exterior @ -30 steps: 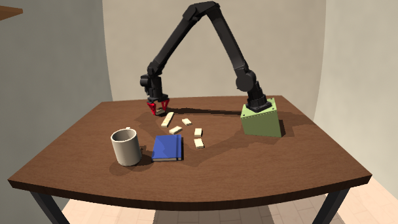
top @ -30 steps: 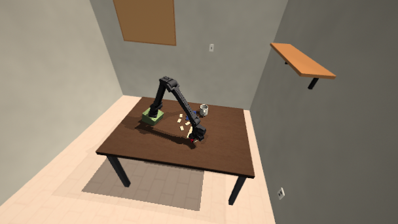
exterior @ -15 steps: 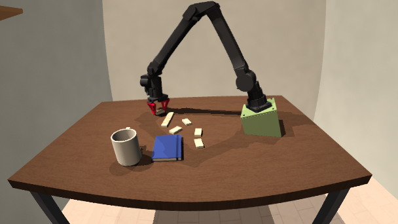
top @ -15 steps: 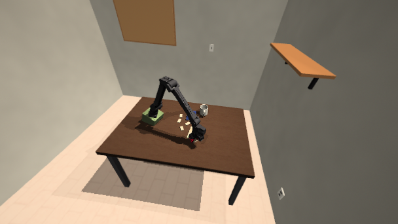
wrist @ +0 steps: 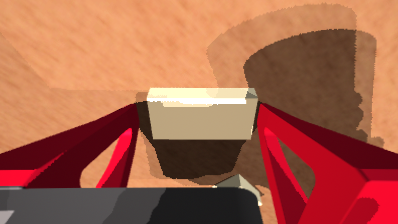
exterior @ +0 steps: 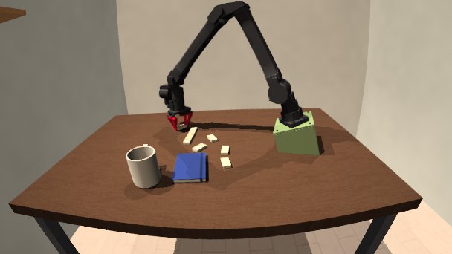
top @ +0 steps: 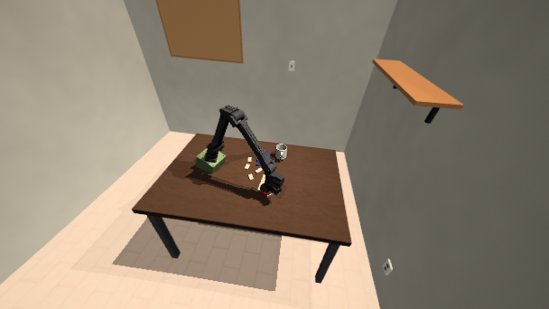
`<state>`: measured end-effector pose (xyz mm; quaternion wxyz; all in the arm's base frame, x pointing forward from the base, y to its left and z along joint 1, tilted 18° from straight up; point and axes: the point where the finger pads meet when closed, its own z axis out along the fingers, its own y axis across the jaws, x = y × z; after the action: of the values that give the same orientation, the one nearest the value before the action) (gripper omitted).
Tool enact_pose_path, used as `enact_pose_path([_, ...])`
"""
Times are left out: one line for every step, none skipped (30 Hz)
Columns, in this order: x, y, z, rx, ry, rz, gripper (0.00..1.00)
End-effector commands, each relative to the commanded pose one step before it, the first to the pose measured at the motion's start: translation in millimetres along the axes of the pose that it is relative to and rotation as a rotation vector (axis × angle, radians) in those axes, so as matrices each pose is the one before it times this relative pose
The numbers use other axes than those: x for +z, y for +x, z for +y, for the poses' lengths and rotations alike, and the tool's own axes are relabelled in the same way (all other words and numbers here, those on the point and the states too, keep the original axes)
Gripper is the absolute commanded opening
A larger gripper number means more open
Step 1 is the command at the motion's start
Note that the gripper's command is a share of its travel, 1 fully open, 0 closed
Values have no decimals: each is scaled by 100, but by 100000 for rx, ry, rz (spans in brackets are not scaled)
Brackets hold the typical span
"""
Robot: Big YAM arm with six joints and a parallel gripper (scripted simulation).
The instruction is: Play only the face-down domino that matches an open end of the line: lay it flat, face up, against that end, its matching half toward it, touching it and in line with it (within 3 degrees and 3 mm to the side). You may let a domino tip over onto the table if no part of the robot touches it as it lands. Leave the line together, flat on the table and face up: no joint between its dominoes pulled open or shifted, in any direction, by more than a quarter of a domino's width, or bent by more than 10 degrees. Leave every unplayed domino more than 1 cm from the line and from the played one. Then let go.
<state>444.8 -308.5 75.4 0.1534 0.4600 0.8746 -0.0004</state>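
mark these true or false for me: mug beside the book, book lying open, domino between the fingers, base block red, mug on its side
The mug stands beside the blue book. True.
The book lies open. False: it is closed.
A domino is between the red fingers. True.
The base block is red. False: it is green.
The mug lies on its side. False: it is upright.
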Motion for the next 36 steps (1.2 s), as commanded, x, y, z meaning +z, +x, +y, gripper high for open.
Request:
enact_pose_path([-498,-286,30,118,-308,-986,72])
enact_pose_path([-114,1,-79,128,29,-71,72])
enact_pose_path([-114,1,-79,128,29,-71,72])
enact_pose_path([-114,1,-79,128,29,-71,72])
enact_pose_path([-114,1,-79,128,29,-71,72])
enact_pose_path([-114,1,-79,128,29,-71,72])
enact_pose_path([-114,1,-79,128,29,-71,72])
enact_pose_path([-114,0,-79,128,29,-71,72])
enact_pose_path([-114,0,-79,128,29,-71,72])
enact_pose_path([-114,0,-79,128,29,-71,72])
enact_pose_path([0,0,0,0,0,0,72])
enact_pose_path([0,0,0,0,0,0,72])
enact_pose_path([0,0,0,0,0,0,72])
enact_pose_path([0,0,0,0,0,0,72])
enact_pose_path([0,0,0,0,0,0,72])
enact_pose_path([0,0,0,0,0,0,72])
enact_pose_path([0,0,0,0,0,0,72])
enact_pose_path([1015,-12,688,-1112,-230,618,72])
enact_pose_path([-121,-16,-92,149,41,-117,72])
enact_pose_path([-121,-16,-92,149,41,-117,72])
enact_pose_path([-121,-17,-92,149,41,-117,72])
enact_pose_path([-120,-17,-92,149,41,-117,72])
enact_pose_path([-120,-17,-92,149,41,-117,72])
enact_pose_path([-120,-18,-92,149,41,-117,72])
enact_pose_path([-120,-18,-92,149,41,-117,72])
enact_pose_path([-120,-18,-92,149,41,-117,72])
enact_pose_path([-120,-18,-92,149,41,-117,72])
enact_pose_path([0,0,0,0,0,0,72])
enact_pose_path([0,0,0,0,0,0,72])
enact_pose_path([0,0,0,0,0,0,72])
enact_pose_path([0,0,0,0,0,0,72])
enact_pose_path([0,0,0,0,0,0,72])
enact_pose_path([0,0,0,0,0,0,72])
enact_pose_path([0,0,0,0,0,0,72])
enact_pose_path([1070,143,804,-1300,-350,1000,72])
enact_pose_path([-128,-34,-103,168,53,-163,72])
